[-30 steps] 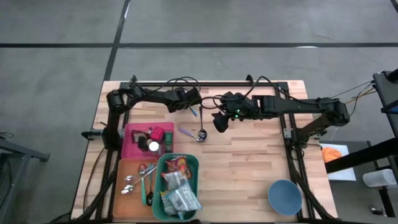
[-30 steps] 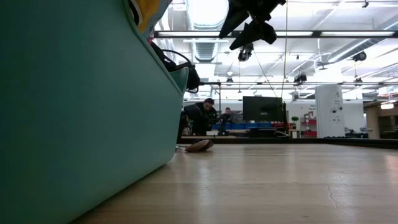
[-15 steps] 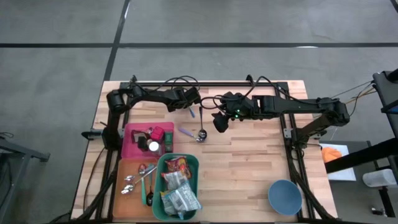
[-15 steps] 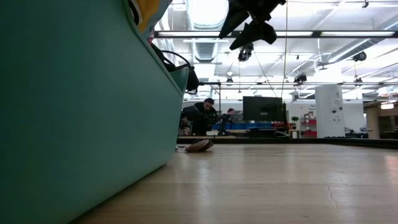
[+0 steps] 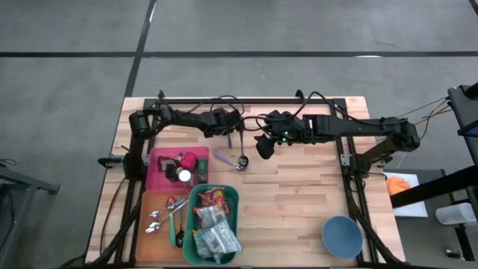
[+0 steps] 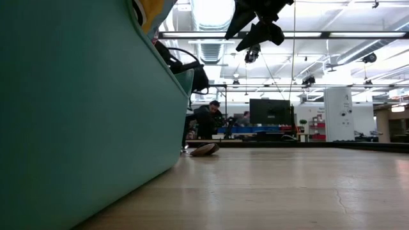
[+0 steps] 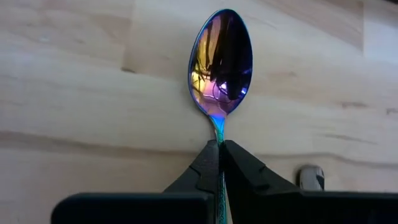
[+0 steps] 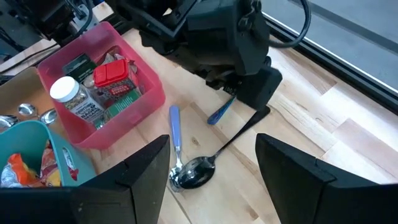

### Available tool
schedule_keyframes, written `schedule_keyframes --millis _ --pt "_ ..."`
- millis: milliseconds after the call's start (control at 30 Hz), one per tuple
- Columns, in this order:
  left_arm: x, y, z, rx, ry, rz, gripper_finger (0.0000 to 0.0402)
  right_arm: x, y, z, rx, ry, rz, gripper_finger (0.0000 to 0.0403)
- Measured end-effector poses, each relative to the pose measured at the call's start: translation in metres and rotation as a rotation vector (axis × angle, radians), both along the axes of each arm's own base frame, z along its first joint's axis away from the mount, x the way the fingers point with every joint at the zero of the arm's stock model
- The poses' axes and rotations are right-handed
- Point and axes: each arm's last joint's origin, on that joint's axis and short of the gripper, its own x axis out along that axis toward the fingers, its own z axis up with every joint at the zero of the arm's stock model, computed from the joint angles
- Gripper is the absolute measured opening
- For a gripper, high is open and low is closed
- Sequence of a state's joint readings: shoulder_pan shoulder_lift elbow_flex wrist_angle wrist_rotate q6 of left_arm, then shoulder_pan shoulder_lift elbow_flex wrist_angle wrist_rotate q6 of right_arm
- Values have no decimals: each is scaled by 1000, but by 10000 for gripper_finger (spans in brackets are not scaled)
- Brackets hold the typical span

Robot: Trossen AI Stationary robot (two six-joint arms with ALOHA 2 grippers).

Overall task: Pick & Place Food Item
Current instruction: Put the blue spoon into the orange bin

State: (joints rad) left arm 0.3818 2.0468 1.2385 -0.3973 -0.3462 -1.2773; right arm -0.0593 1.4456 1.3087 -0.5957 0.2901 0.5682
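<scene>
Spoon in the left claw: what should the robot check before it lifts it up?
1. Left gripper shut on the shiny spoon: ok.
2. Grip sits on the thin neck, bowl pointing straight out: ok.
3. Right gripper open and holding nothing: ok.
4. Black spoon handle clear of the left gripper: cannot tell.
5. Purple-handled utensil lying against the black spoon, near the pink bin: ok.

A blue bowl sits at the lower right of the wooden table; a pink bin holds jars left of centre.
</scene>
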Motion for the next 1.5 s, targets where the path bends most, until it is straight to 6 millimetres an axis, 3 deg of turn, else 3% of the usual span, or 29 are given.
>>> schedule_keyframes --millis 933,1167,1500 --pt "-3 -5 26 16 -25 -30 2 0 0 0 0 -5 0 233" --pt "-16 -8 68 85 -51 -13 2 1 0 1 0 -8 1 233" --pt "-63 -26 150 173 -51 -118 2 1 0 1 0 -8 1 233"
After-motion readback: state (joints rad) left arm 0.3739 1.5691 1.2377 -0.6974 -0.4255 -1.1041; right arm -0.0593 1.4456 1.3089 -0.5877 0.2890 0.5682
